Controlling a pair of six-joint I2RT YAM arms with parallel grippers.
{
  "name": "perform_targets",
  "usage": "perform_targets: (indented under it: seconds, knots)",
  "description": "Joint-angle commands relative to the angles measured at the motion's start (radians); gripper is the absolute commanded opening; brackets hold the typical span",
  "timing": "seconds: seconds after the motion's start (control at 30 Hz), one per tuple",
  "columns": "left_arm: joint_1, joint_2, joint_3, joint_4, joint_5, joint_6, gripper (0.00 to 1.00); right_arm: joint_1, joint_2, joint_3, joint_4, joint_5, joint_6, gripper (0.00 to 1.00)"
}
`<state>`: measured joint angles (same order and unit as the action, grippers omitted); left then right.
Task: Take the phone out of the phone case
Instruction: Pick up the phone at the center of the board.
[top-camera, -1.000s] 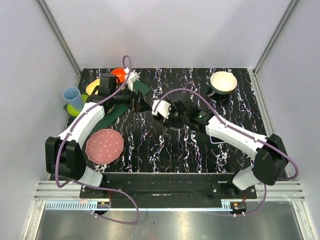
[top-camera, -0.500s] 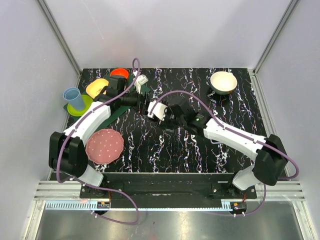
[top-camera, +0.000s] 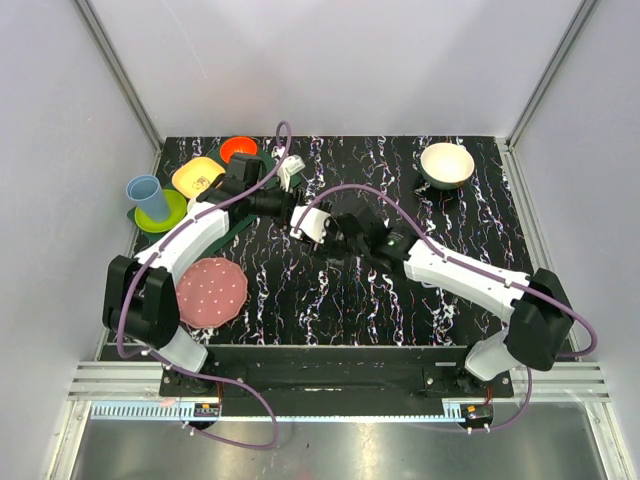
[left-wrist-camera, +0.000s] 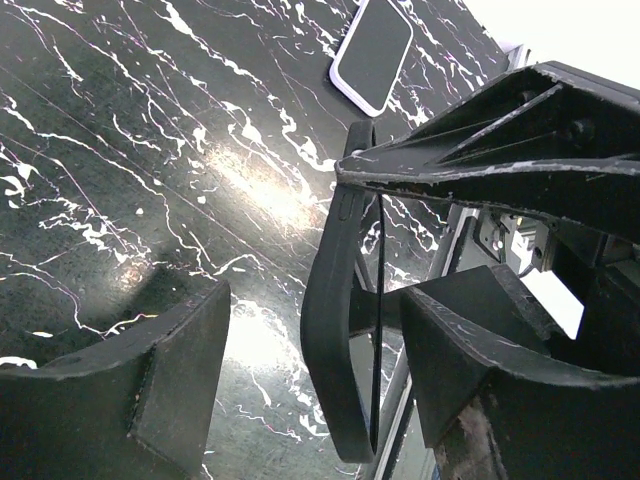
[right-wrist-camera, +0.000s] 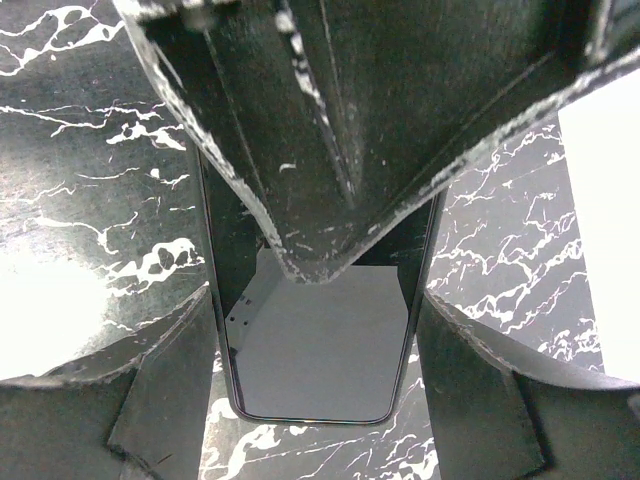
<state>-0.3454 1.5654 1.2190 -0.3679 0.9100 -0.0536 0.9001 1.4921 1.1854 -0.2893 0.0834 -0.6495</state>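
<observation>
From above, the two meeting wrists are hiding most of the case, just left of centre in the upper half of the frame, so its outline is hard to make out there. Closer in, the right fingers (right-wrist-camera: 150, 400) are pinching the long sides of the case, with the phone (right-wrist-camera: 320, 350) sitting inside it. Its glossy screen is reflecting pale light, and a scratched dark block is cutting off its upper half. The left wrist view is showing the case (left-wrist-camera: 330, 340) edge-on as a thick, matte black, rubbery rim. The left fingers (left-wrist-camera: 150, 390), scuffed black wedges, are standing open on either side of it, the lower-left one clearly apart from its back. A white-rimmed dark slab (left-wrist-camera: 372, 55) is lying flat on the marbled surface (left-wrist-camera: 150, 150); what it is cannot be told.
</observation>
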Motion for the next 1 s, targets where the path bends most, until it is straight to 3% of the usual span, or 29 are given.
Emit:
perform_targets:
  seconds: [0.0, 0.97]
  knots:
    - [-0.010, 0.008, 0.037, 0.024, 0.023, -0.002, 0.68, 0.023, 0.002, 0.068, 0.110, 0.061, -0.024, 0.00]
    - [-0.035, 0.016, 0.031, 0.017, 0.020, 0.020, 0.31, 0.045, 0.020, 0.053, 0.167, 0.136, -0.064, 0.00]
